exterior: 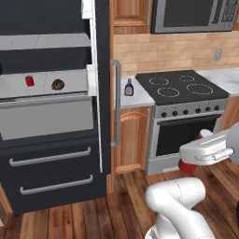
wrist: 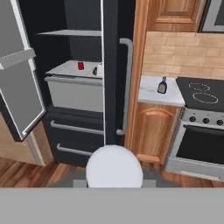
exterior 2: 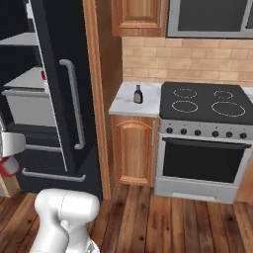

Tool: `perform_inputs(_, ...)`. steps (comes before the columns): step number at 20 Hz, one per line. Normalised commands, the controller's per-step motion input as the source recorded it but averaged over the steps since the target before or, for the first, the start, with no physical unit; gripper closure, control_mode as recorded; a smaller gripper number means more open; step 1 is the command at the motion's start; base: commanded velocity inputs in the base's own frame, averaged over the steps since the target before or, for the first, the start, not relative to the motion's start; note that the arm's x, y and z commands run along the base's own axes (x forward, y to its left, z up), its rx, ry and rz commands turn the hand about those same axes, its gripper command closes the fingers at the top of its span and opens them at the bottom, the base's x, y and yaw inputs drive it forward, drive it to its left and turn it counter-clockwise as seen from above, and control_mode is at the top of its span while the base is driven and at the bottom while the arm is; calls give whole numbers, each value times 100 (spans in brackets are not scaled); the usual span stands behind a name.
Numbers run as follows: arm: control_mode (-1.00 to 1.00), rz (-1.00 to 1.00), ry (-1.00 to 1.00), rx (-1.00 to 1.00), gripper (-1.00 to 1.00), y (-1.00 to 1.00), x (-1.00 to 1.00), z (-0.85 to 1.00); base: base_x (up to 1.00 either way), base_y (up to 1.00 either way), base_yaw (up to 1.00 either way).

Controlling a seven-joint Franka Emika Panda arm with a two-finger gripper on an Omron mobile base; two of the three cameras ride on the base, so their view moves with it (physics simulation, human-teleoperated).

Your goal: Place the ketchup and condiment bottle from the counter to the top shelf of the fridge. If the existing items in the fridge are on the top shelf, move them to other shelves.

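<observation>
Carrying the ketchup (exterior: 188,167), the gripper (exterior: 196,156) hangs low over the plank floor (exterior: 126,196), in front of the oven. The fingers are hidden, but the bottle hangs off the floor at the hand, so I judge them closed on it. It is a glossy red bottle. In the hand view its cap is a smooth white disc just above the bottom band.

By my reading the task is under halfway. One bottle is in hand but not yet shelved, and the other is untouched.

Beyond the arm the fridge (exterior: 56,158) stands open. It is a matte black box with thick grey bar handles and two drawer fronts low down. Inside, a flat light-grey shelf (exterior: 70,80) carries the can (exterior: 29,80), short, red and cylindrical. Beside it, apart, sits the lump (exterior: 58,84), brown and knobbly.

Above them is the top shelf (exterior: 46,41), a thin pale panel. Neither of those items is on it, so they likely need no moving.

Right of the fridge door, the counter (exterior: 140,98) is a marbled white slab over an arched wooden cabinet. The condiment bottle (exterior: 129,87) stands upright on it, dark, narrow-necked and dark-capped. The black stove (exterior: 179,86) adjoins it, with tan brick behind.
</observation>
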Motion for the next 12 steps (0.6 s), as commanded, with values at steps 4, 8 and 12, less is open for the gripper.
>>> perform_inputs(4,100,0,0,0,100,0,0,0,-5,100,2)
perform_inputs(8,100,0,0,0,100,0,0,0,19,100,0)
perform_inputs(12,100,0,0,0,100,0,0,0,24,100,0)
